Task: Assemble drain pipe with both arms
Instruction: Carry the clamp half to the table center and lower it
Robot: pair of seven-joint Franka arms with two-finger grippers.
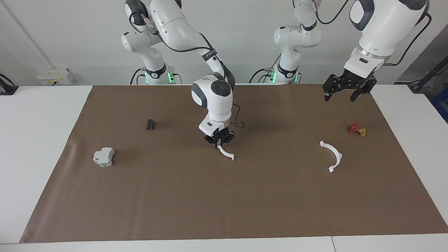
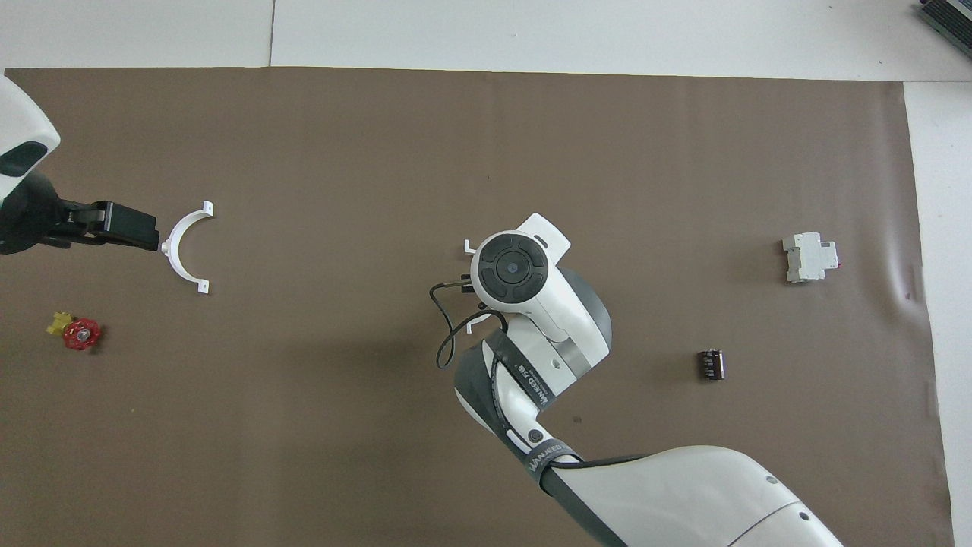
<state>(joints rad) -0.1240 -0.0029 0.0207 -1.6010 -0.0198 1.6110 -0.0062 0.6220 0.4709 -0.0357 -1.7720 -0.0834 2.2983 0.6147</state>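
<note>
Facing view: left gripper (image 1: 342, 95) hangs spread and empty above the mat's (image 1: 224, 196) robot-side edge near the left arm's corner, waiting. Farther out, a red valve (image 1: 356, 129), then the free half-ring (image 1: 331, 155), flat on the mat, its chord running near-to-far and its open side facing mid-mat. Right gripper (image 1: 219, 140) is at mid-mat, pinching the second half-ring (image 1: 225, 152) at the middle of its arc; one end trails away from the robots. Judgement: left arm is nearer the free piece; a drop outward reaches it.
</note>
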